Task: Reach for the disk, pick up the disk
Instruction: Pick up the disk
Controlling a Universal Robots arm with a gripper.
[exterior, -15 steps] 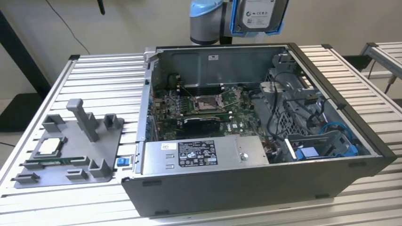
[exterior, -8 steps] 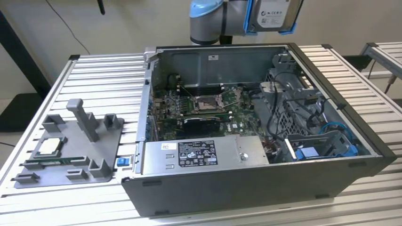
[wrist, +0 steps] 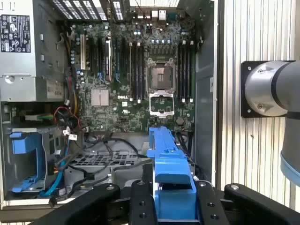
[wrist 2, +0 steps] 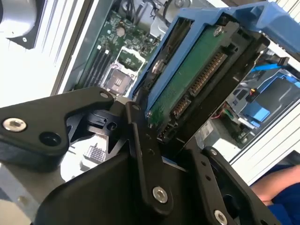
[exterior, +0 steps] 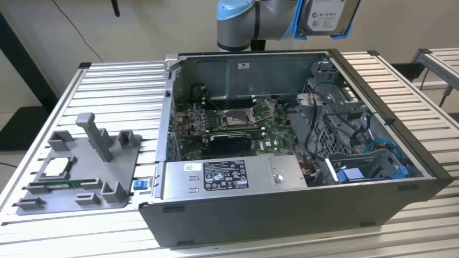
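Now hand [wrist 2: 157,140] clenched on disk [wrist 2: 197,70], raised high above open computer case [exterior: 287,215].

We see the open computer case [exterior: 287,161] lying on the slatted table [exterior: 115,86], with the tray [exterior: 86,172] beside it toward the exterior view's left. A small chip [exterior: 57,167] rests on that tray. Above the case's far wall hangs the disk [exterior: 326,16], clamped in the gripper [wrist 2: 159,140].
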